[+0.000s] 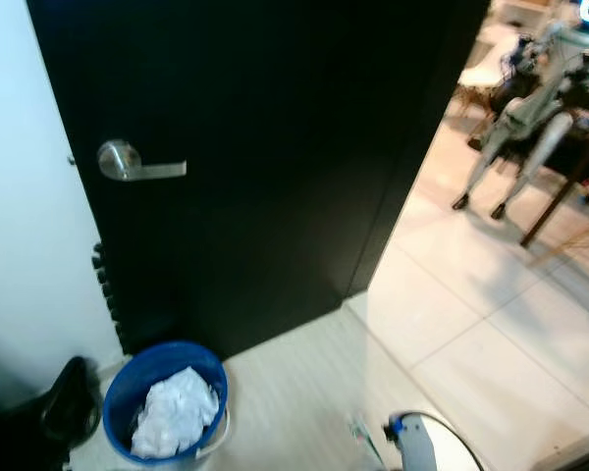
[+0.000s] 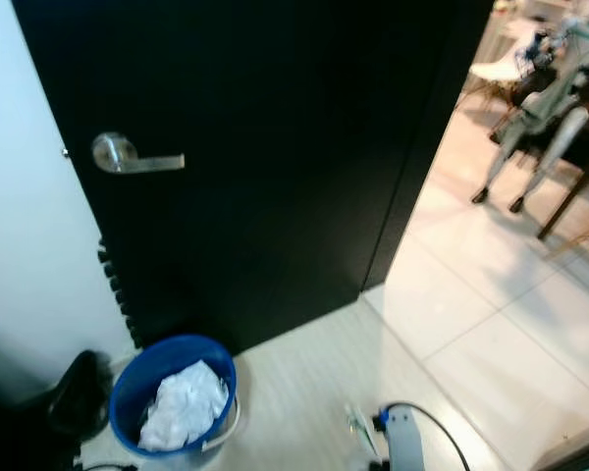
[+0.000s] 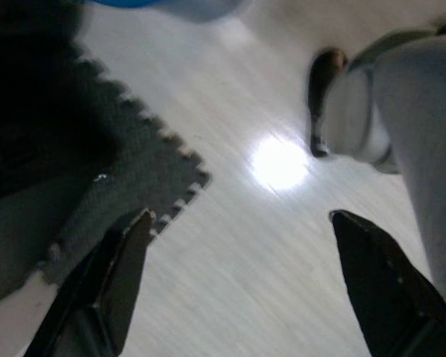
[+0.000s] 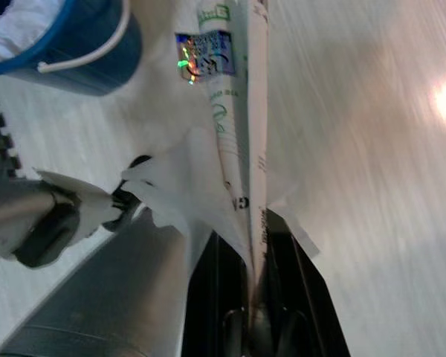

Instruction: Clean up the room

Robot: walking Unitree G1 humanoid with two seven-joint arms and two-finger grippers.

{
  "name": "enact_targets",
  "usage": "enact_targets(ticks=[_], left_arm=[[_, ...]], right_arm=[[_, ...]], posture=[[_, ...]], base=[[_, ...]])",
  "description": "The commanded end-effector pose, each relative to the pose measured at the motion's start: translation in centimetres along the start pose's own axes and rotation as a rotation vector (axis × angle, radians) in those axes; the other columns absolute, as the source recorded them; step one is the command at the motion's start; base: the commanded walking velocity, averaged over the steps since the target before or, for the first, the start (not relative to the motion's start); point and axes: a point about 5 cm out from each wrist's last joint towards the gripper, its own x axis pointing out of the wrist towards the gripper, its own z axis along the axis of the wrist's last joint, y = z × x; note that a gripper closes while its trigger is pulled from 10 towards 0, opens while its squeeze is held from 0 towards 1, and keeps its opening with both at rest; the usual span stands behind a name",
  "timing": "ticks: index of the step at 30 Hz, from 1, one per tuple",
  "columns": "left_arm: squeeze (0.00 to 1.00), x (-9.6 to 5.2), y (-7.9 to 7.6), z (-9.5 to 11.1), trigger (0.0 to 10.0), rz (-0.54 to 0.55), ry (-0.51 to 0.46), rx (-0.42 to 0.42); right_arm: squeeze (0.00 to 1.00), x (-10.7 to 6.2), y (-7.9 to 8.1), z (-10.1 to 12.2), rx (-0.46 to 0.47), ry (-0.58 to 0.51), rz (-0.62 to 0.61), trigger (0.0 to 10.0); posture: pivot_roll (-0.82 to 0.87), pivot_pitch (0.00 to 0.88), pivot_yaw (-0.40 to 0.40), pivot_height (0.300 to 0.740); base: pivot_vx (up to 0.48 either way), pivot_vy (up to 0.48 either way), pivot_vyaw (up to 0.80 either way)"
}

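The plastic wrapper (image 4: 238, 141) is pinched flat between the right gripper (image 4: 256, 223)'s closed fingers, just short of the blue bin (image 1: 128, 392). Carry it over the bin's rim, above the white crumpled paper (image 1: 177, 412), before releasing. The left gripper (image 3: 238, 260), fingers spread, hangs beside the bin. The black door (image 1: 275, 147) stands beyond the bin.

A pale wood-look floor (image 1: 304, 383) carries a blue bucket (image 1: 128, 392) of crumpled white paper (image 1: 177, 412), a dark toothed-edge foam mat (image 3: 126, 171) and a black object (image 1: 69, 402) beside the bucket.
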Motion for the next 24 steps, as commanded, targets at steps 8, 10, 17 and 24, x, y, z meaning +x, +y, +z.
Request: enact_targets(ticks=[8,10,17,24], left_arm=[[0.00,0.0,-1.7,-0.2,10.0,-0.034,0.019,0.000],[0.00,0.0,-1.7,-0.2,10.0,-0.033,0.019,-0.002],[0.00,0.0,-0.4,-0.2,10.0,-0.013,0.020,-0.014],[0.00,0.2,1.9,2.6,10.0,0.056,-0.083,-0.009]], right_arm=[[0.00,0.1,0.9,-0.4,-0.086,0.005,0.049,10.0],[0.00,0.2,0.9,-0.2,-0.109,0.006,0.056,10.0],[0.00,0.5,0.6,3.1,-0.153,-0.063,0.037,10.0],[0.00,0.9,1.4,7.7,-0.144,-0.202,0.057,10.0]], posture=[[0.01,0.000,-0.098,0.740],[0.01,0.000,-0.096,0.740],[0.01,0.000,-0.095,0.740],[0.01,0.000,-0.097,0.740]], base=[[0.000,0.000,0.72],[0.000,0.000,0.72],[0.000,0.000,0.72],[0.000,0.000,0.72]])
